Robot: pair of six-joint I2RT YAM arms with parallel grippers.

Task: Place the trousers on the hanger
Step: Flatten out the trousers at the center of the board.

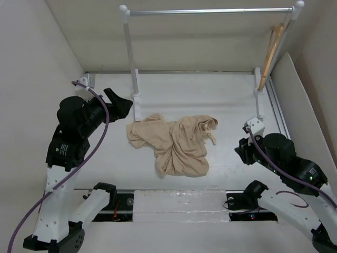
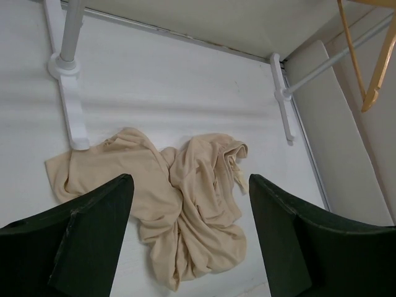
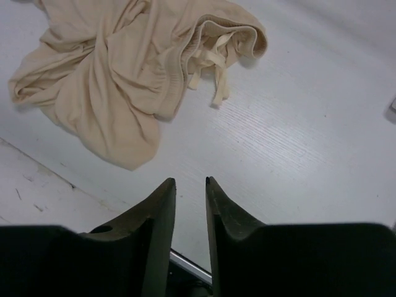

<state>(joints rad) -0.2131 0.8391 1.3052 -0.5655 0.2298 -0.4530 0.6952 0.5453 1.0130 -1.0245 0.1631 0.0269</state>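
Top view: the crumpled beige trousers (image 1: 176,142) lie before the rack (image 1: 210,10), touching its left foot; the slim wooden hanger (image 1: 271,52) hangs at the rack's right end. Left wrist view: left gripper (image 2: 189,182) spread wide, empty. Right wrist view: right gripper (image 3: 190,182) nearly closed, empty. The thin, limp, bunched cloth could be pinched in several layers, or slide off the hanger's smooth slanted sticks.
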